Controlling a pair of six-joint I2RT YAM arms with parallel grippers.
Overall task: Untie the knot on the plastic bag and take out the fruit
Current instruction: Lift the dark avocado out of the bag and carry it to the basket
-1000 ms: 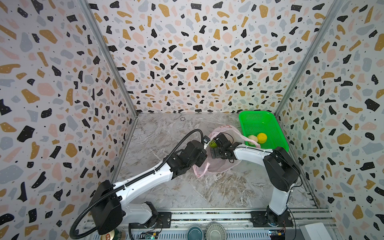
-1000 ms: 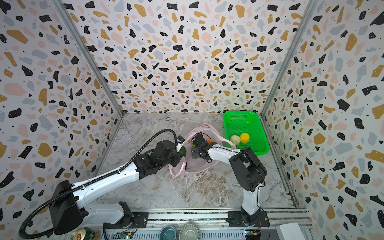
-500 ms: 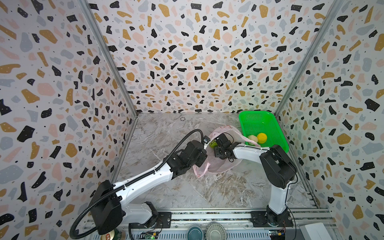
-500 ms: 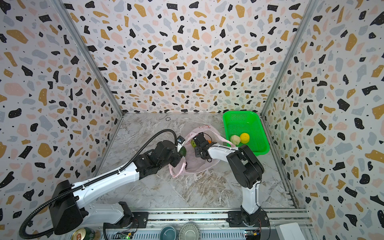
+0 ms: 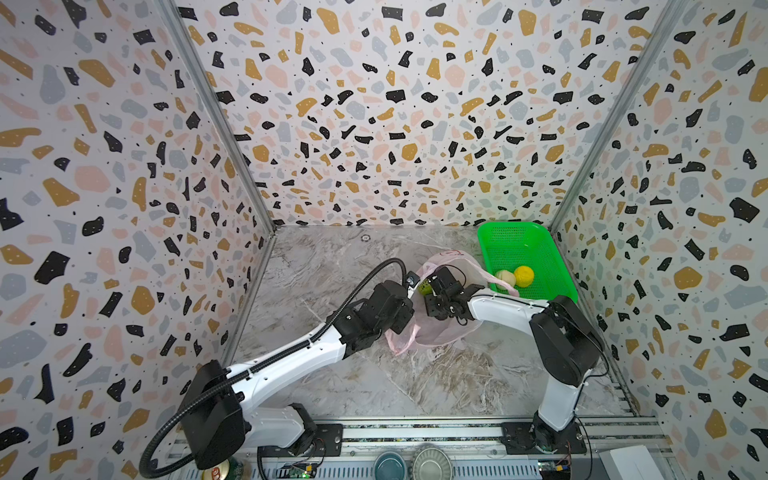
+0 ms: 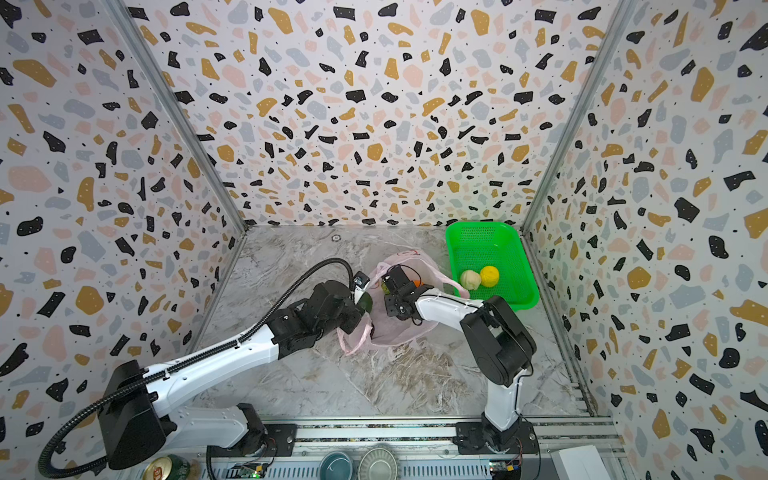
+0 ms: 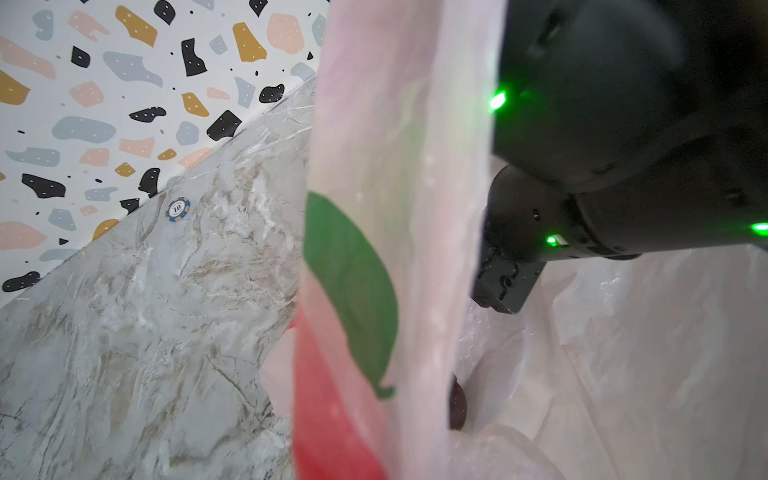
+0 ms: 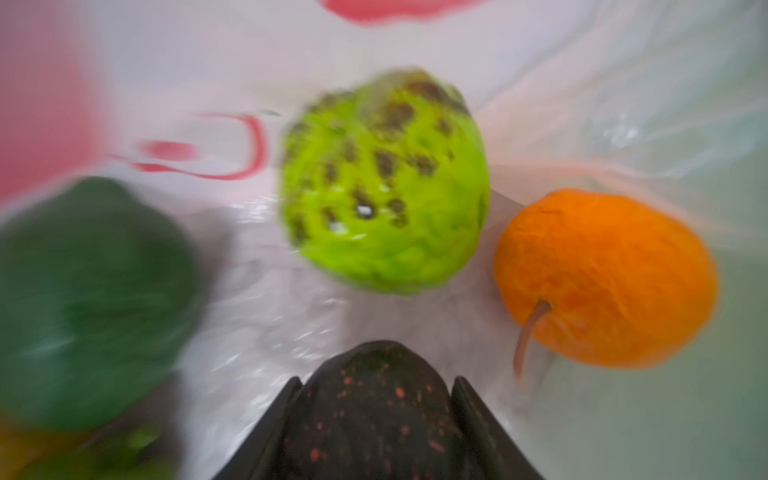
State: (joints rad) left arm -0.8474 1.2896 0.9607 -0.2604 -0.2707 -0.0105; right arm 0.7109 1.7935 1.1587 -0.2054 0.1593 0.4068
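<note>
Right wrist view puts me almost inside the plastic bag (image 8: 623, 83). The right gripper (image 8: 376, 380) is clamped on the blackish-brown oval fruit (image 8: 374, 424), one finger against each flank, and the fruit's long axis runs straight out along the fingers. Beyond it on the bag's floor lie the bumpy light green fruit (image 8: 382, 183), the orange fruit (image 8: 602, 278) and a blurred dark green fruit (image 8: 83, 299); none touches the held one. In both top views the bag lies just beside the green basket (image 5: 515, 245), on the side toward the left arm, with a yellow fruit (image 5: 523, 276) and a cream-white fruit (image 5: 505, 278) side by side in the basket. No knot shows and the mouth gapes, so I'd judge the untying done. The left gripper (image 5: 409, 297) is clenched, apparently pinching the bag's rim on the side away from the basket. Since the basket sits nearer the right arm, the carry looks like a lift clear of the rim, then a swing basketward.
</note>
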